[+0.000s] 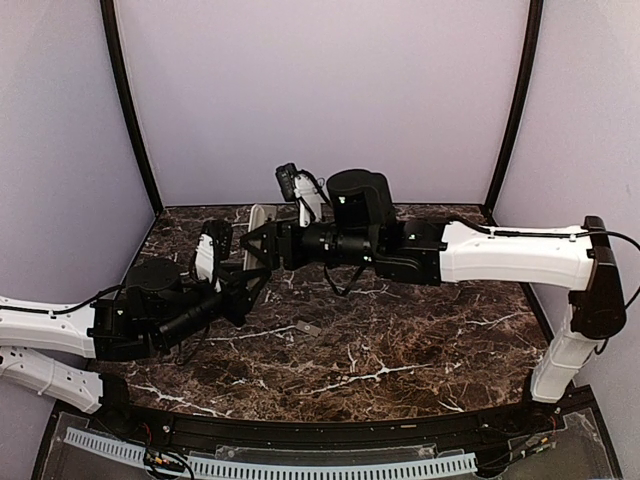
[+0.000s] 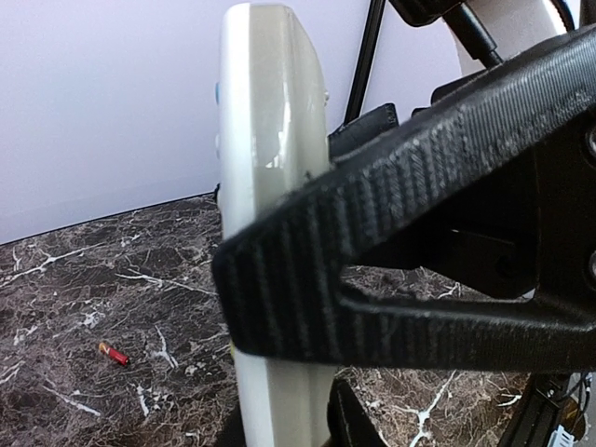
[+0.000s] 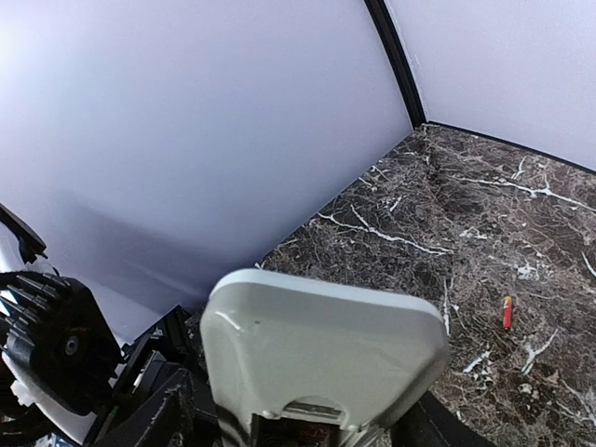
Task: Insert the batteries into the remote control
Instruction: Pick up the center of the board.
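The remote control (image 2: 270, 140) stands upright, white with a greyish back (image 3: 326, 345). My left gripper (image 2: 289, 430) is shut on its lower end, seen from above (image 1: 248, 280). The back's compartment (image 3: 300, 434) is open at the bottom edge of the right wrist view, with something reddish inside. My right gripper (image 3: 298, 424) straddles the remote's width, one finger (image 2: 419, 242) lying across its narrow side. Whether those fingers press on it does not show. One of the batteries, a red one (image 3: 507, 313), lies on the table, also in the left wrist view (image 2: 114, 354).
A small flat grey cover piece (image 1: 308, 327) lies on the dark marble table (image 1: 420, 350) right of the left arm. Pale walls close the back and both sides. The right arm (image 1: 500, 255) reaches across from the right.
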